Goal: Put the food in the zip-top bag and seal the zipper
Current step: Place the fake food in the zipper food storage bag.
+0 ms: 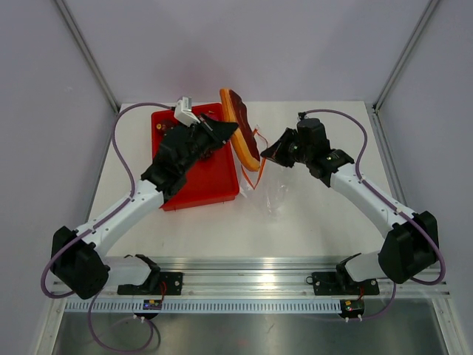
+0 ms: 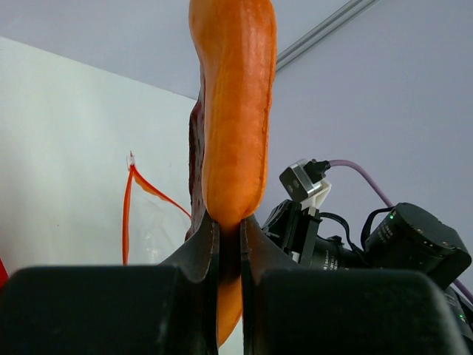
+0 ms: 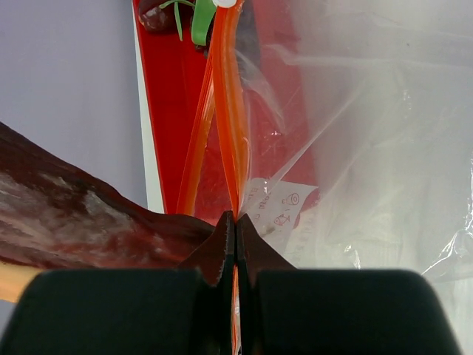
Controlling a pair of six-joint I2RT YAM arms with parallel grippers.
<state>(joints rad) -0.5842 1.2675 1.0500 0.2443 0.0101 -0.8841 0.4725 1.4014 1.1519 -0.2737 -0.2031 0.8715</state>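
My left gripper (image 1: 228, 132) is shut on a flat piece of food (image 1: 241, 127), dark red with an orange rim, held upright above the table beside the bag's mouth. In the left wrist view the fingers (image 2: 211, 244) pinch its orange edge (image 2: 233, 111). My right gripper (image 1: 267, 153) is shut on the orange zipper (image 3: 228, 111) of the clear zip-top bag (image 1: 272, 194), holding the mouth up. The right wrist view shows the bag (image 3: 369, 148), its white label (image 3: 284, 211) and the dark red food (image 3: 74, 222) at the left. Another piece with green bits (image 3: 188, 15) lies in the bin.
A red plastic bin (image 1: 207, 181) stands under my left arm at the table's left, also in the right wrist view (image 3: 166, 111). Purple cables loop from both arms. Grey walls and metal posts close the back and sides.
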